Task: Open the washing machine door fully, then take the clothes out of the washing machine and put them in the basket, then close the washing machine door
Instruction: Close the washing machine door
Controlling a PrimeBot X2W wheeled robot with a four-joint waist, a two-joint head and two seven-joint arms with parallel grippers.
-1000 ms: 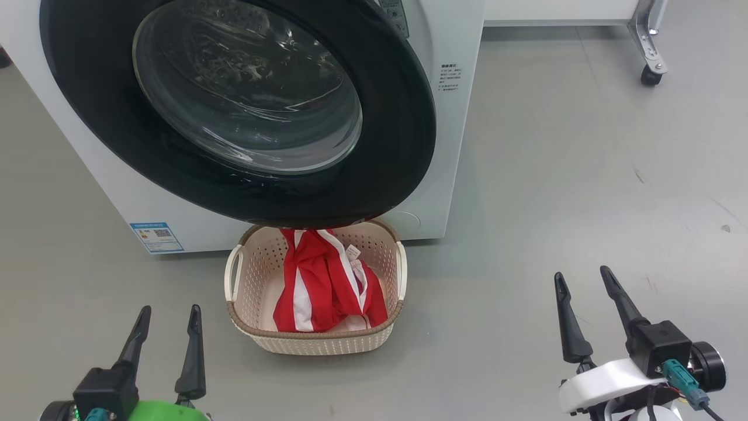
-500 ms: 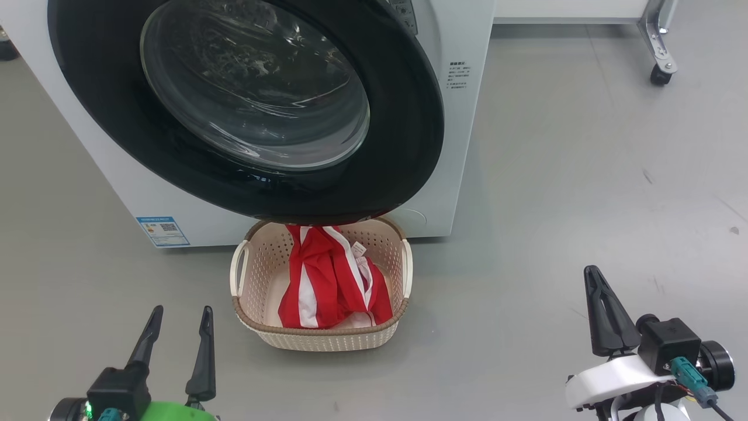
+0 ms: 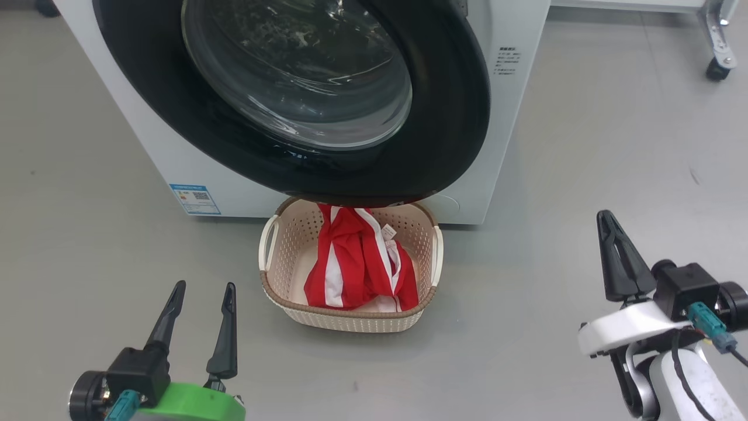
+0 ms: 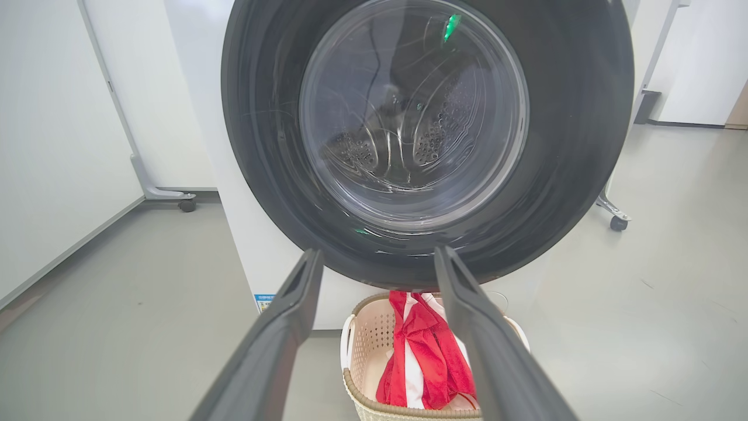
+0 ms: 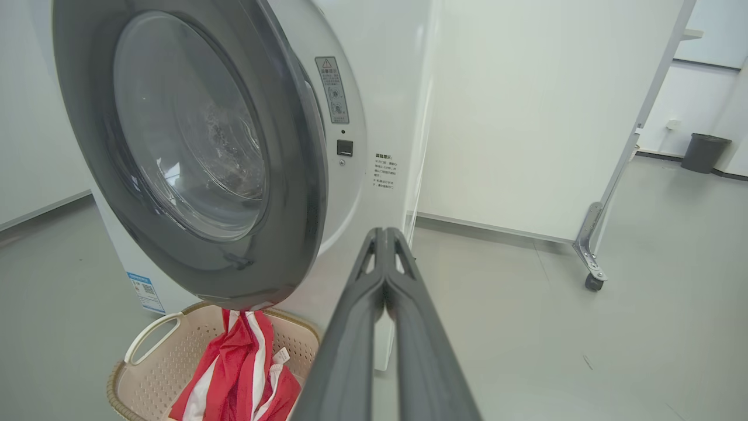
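The washing machine (image 3: pixel 514 134) is white, and its door (image 3: pixel 461 117), a black ring around clear glass, covers the drum opening. In the right wrist view the door (image 5: pixel 292 175) has its right edge a little off the machine's front (image 5: pixel 385 88). The cream basket (image 3: pixel 421 304) sits on the floor under the door's lower edge, with the red and white clothes (image 3: pixel 362 263) inside it. My left gripper (image 3: pixel 204 286) is open and empty at the lower left, short of the basket. My right gripper (image 3: pixel 605 217) is shut on nothing, off to the basket's right. The left wrist view looks between open fingers (image 4: pixel 292 304) at the door (image 4: pixel 561 146).
A blue label sticker (image 3: pixel 196 199) is low on the machine's front. A wheeled frame leg (image 3: pixel 716 64) stands at the far right, by white panels (image 5: pixel 526 117). A dark bin (image 5: pixel 704 152) sits far off. Grey floor (image 3: pixel 584 175) spreads to the right of the machine.
My right gripper's fingers have come together from open to shut. The head camera has shifted, so the machine and basket sit further right and higher in view. The left gripper stays open.
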